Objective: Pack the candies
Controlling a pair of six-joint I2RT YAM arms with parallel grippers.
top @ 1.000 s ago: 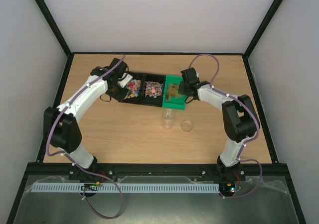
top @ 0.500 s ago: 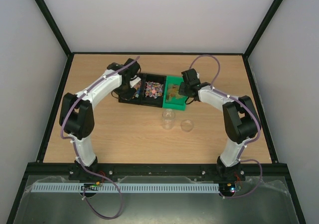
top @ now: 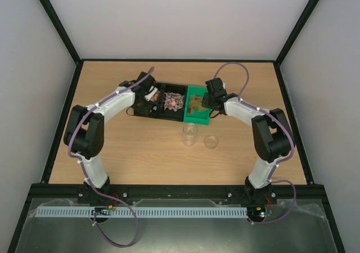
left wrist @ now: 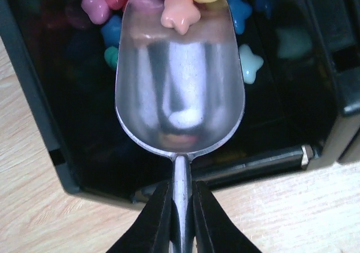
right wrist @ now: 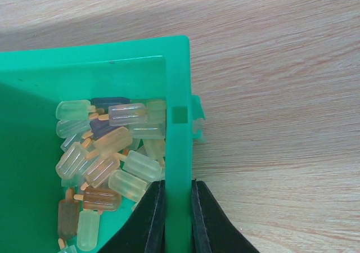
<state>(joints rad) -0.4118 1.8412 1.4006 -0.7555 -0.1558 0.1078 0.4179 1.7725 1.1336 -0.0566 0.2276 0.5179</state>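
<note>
From above, my own left wrist covers the near-left compartment of the black tray (top: 169,113), so the tool and most of that compartment are hidden there. In the left wrist view the tray's far end runs off the top edge. Its dark interior swallows several candies (left wrist: 180,14), which show only as dim shapes. In the right wrist view the green bin (right wrist: 179,78) is cut off at the left and bottom.

The scoop (left wrist: 180,90) is polished metal with a rounded bowl narrowing to a thin stem. It mirrors blurred dark shapes. The candies are soft-looking little stars in peach, pink, blue, yellow and teal. A few sit on the scoop's front lip and the rest lie in the tray around it. The bin is smooth plastic with a small clip on its outer wall. In it lie translucent popsicle-shaped candies (right wrist: 112,152), pale yellow, orange and brown, heaped against the wall. The counter (right wrist: 270,67) is pale wood grain. On it, nearer my bases, stand a clear jar (top: 190,134) and a clear round lid (top: 211,142), apart from each other.

My left fingers (left wrist: 181,186) are clenched on the scoop's stem, nearly closed. My right fingers (right wrist: 178,184) pinch the bin's wall, one inside and one outside.
</note>
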